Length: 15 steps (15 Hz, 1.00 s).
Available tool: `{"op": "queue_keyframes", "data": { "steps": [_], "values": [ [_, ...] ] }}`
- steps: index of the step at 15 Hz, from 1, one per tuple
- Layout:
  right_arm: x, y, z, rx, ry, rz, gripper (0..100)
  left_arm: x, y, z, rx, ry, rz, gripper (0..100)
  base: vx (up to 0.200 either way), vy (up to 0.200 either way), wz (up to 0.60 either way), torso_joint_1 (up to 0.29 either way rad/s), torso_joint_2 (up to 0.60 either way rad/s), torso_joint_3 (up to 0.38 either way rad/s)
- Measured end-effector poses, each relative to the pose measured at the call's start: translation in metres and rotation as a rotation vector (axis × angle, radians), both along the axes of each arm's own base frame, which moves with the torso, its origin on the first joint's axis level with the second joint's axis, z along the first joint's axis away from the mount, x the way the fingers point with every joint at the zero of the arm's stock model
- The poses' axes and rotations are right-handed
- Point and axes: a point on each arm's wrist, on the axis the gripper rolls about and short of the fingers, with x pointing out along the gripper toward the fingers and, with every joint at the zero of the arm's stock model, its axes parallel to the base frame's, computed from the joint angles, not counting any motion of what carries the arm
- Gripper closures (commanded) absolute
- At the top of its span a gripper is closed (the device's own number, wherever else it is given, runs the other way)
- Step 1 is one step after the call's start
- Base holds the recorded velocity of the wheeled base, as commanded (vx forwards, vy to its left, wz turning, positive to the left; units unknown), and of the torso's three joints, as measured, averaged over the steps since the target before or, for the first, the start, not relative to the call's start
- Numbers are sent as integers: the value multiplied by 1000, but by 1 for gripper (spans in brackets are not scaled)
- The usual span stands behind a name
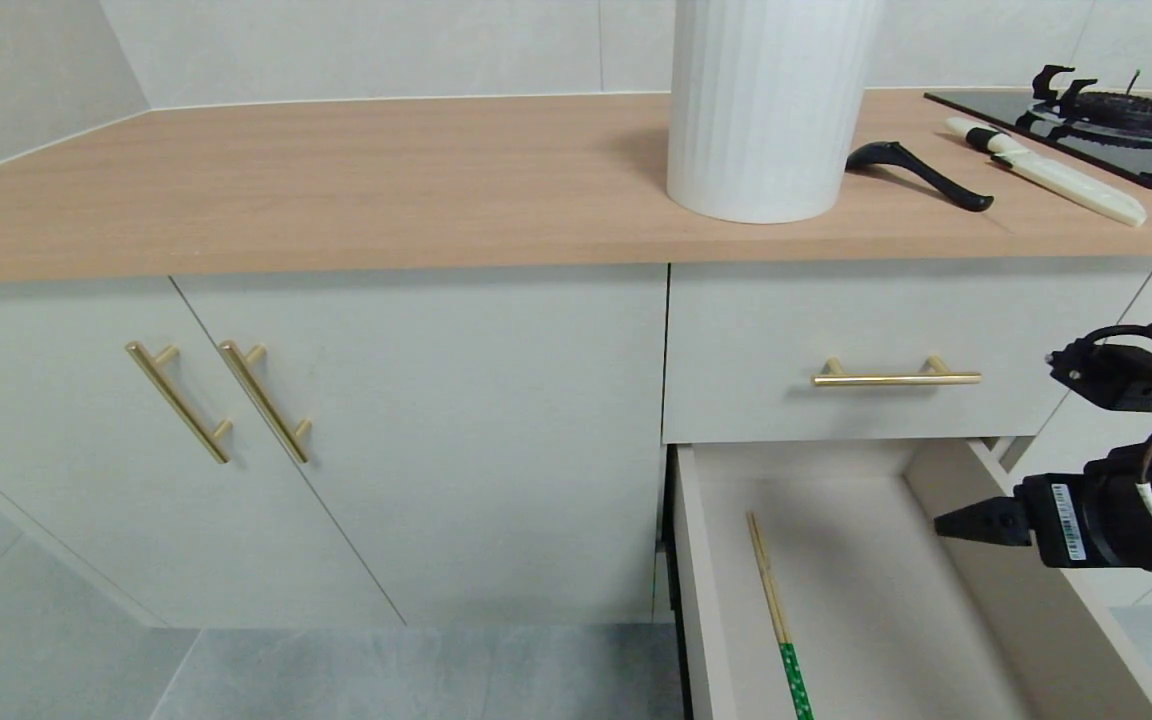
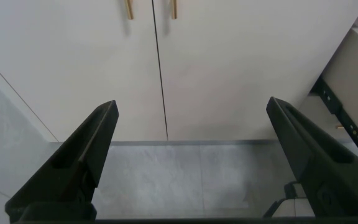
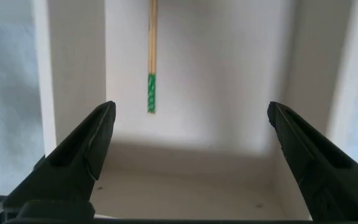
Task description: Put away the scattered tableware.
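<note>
Chopsticks point(image 1: 771, 600), 2 in drawer point(image 1: 698, 560), 1 knife point(image 1: 1056, 172), 1 spoon point(image 1: 876, 155) on counter point(image 1: 336, 180), left gripper point(image 2: 191, 106), right gripper point(image 3: 190, 112) both spread

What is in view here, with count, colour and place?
countertop: 1, light wood, above the cabinets
container: 1, white ribbed, upright on the countertop
utensil: 1, black, on countertop right of container
knife: 1, white with black band, countertop, beside stove
stove: 1, black, countertop's far right
cabinet doors: 2, off-white, gold handles, below countertop, left
upper drawer: 1, off-white, gold handle, shut
lower drawer: 1, off-white, pulled open
chopsticks: 1 pair, wood with green ends, in lower drawer
left gripper: 1, black, open, facing cabinet doors
right gripper: 1, black, open, over lower drawer
</note>
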Motion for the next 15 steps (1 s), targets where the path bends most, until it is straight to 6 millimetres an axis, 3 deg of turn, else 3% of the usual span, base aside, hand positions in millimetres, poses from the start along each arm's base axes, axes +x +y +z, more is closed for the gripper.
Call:
{"op": "queue_keyframes", "data": {
  "steps": [3,7,12,15],
  "values": [
    [-7,-5,6,-2,-31,3,0,0,0,0,0,1,0,0,0,0,0,22,-54,-20],
    [-13,-7,5,-16,-42,19,0,0,0,0,0,1,0,0,0,0,0,151,-209,-232],
    [-15,-8,3,-25,-36,25,0,0,0,0,0,-1,0,0,0,0,0,104,-578,-253],
    [-16,-8,3,-25,-38,26,0,0,0,0,0,-1,-1,0,0,0,0,310,-476,-260]
  ]
}}
